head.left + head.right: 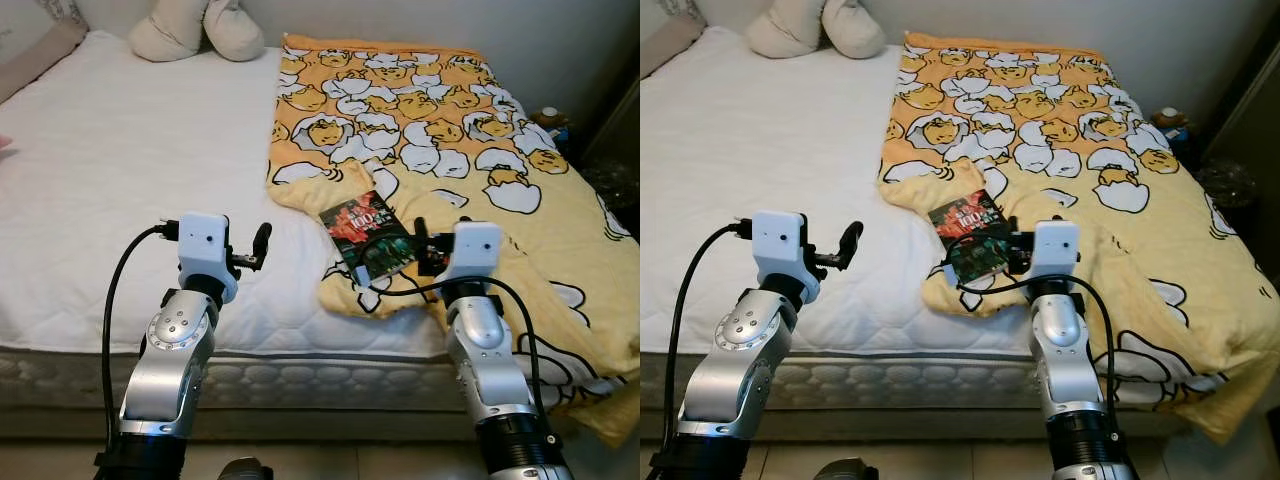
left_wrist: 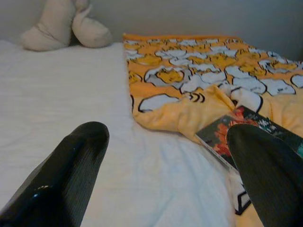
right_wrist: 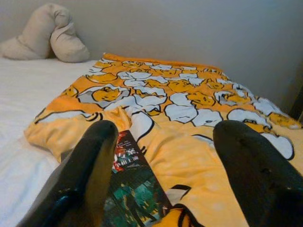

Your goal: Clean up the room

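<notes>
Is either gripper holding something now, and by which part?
Nothing is held. Both the left gripper and right gripper are open; the book lies on the blanket.

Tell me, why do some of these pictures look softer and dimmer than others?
Eye views: bright, even light, sharp on the book and blanket. Left wrist view: dimmer and hazy, with the black fingers close up and blurred. Right wrist view: the same soft look, fingers blurred, the pillows beyond somewhat clearer.
</notes>
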Available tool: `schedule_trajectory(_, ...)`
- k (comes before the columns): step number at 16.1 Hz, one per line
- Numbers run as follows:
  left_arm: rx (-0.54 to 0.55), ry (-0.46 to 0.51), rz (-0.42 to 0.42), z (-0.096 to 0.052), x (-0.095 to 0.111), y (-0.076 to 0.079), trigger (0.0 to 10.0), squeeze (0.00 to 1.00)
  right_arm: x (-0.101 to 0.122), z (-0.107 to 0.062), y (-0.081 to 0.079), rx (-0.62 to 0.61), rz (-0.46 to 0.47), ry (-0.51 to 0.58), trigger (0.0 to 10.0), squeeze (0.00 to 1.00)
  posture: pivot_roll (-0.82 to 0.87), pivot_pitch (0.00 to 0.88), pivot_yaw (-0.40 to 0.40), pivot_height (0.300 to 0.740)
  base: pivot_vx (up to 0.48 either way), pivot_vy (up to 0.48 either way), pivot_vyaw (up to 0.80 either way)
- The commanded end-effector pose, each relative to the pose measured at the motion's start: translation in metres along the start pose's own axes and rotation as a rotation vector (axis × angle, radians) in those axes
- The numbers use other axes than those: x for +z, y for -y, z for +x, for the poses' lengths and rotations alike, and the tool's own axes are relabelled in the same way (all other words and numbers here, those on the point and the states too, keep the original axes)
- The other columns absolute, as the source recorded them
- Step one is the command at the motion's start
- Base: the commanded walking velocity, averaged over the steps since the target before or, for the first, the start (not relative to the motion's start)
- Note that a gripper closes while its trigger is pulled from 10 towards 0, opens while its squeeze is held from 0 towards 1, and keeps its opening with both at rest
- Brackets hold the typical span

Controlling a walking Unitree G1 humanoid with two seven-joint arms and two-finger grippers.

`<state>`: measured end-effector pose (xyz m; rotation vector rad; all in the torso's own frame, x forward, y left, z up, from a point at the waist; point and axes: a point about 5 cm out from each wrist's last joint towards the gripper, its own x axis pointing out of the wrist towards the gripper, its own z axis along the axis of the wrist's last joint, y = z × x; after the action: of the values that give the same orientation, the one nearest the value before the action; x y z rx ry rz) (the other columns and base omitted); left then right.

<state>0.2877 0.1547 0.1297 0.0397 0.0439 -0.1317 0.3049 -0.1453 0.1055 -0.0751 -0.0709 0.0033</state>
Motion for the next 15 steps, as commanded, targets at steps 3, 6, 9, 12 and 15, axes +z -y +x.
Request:
schedule_trajectory(3,-0.033,-0.003,-0.002,0.0003,0.0009,0.0057,10.0,0.00,0.0026,-0.0012,0.0015,0.010,-0.010,0.008,10.0,0.00,0.05,0.000,-0.026,0.723,0.097,-0.411,0.00)
schedule_trajectory(6,-0.019,-0.004,-0.012,-0.0008,0.0003,0.0034,10.0,0.00,0.0034,-0.0010,0.0015,0.026,0.001,0.013,10.0,0.00,0.05,0.000,-0.027,0.723,0.340,-0.335,0.00)
schedule_trajectory(9,-0.006,-0.004,-0.024,-0.0020,0.0000,0.0015,10.0,0.00,0.0070,0.0029,0.0029,0.034,-0.040,0.025,10.0,0.00,0.06,0.000,-0.029,0.723,0.119,-0.105,0.49)
schedule_trajectory(12,0.000,0.003,0.000,-0.0026,0.0014,-0.0005,10.0,0.00,0.0067,0.0050,0.0051,0.029,-0.019,0.018,10.0,0.00,0.07,0.000,-0.031,0.723,0.000,0.000,0.48)
schedule_trajectory(15,-0.006,0.004,0.019,-0.0038,0.0024,-0.0005,10.0,0.00,0.0060,0.0025,0.0018,0.035,-0.021,0.017,10.0,0.00,0.07,0.000,-0.030,0.723,0.000,0.000,0.00)
